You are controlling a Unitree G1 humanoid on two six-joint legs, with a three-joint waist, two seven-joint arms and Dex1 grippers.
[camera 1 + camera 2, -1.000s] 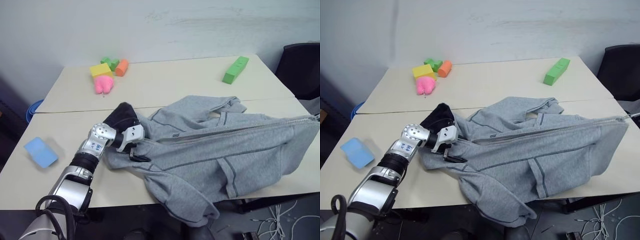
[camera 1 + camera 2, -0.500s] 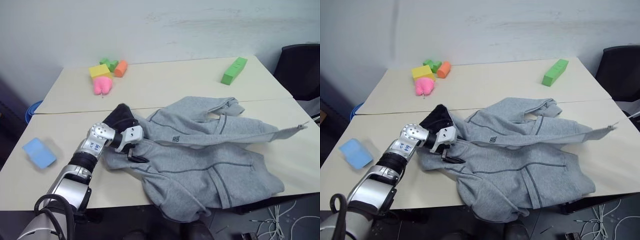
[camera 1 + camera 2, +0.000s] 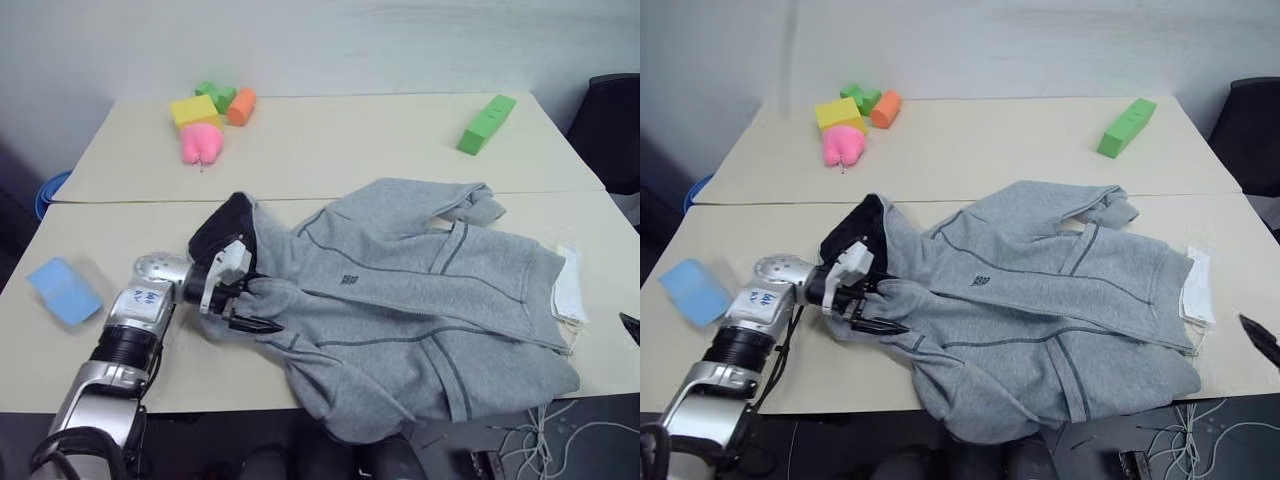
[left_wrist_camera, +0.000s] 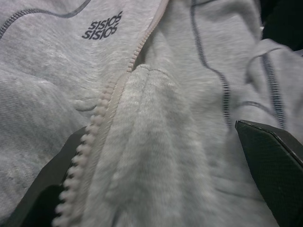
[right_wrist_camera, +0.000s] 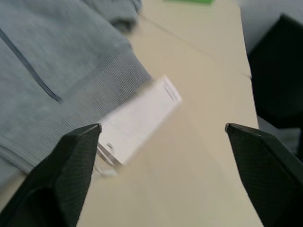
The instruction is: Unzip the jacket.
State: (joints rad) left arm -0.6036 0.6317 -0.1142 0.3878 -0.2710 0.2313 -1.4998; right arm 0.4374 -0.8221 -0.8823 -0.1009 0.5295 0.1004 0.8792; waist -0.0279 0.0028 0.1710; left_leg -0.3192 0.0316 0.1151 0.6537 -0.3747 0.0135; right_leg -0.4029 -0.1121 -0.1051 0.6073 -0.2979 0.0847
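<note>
I see the jacket [image 3: 400, 300] spread across the worktop's [image 3: 330, 140] near edge, a sleeve hanging over it. My left gripper [image 3: 240, 305] sits at the collar with jaws spread, fleece between them. My right gripper [image 5: 156, 156] is released above the hang tag [image 5: 137, 118].
</note>
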